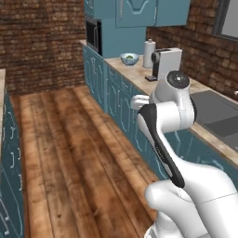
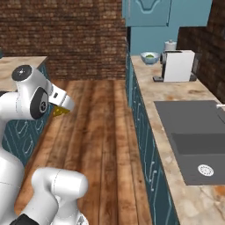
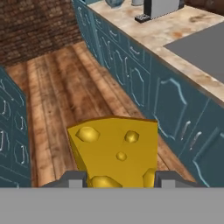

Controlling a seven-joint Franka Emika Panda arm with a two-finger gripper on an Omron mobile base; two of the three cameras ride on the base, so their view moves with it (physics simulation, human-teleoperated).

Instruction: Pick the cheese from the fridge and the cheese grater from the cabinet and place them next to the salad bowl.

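Cheese [image 3: 116, 151] sits pinched between the claw [image 3: 119, 179] tips, above wooden floor [image 3: 65, 87].

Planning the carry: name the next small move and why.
Probably carry on along the counter toward the salad bowl: the hand already grips the cheese over the wood floor, and the bowl sits far off beside the white roll.
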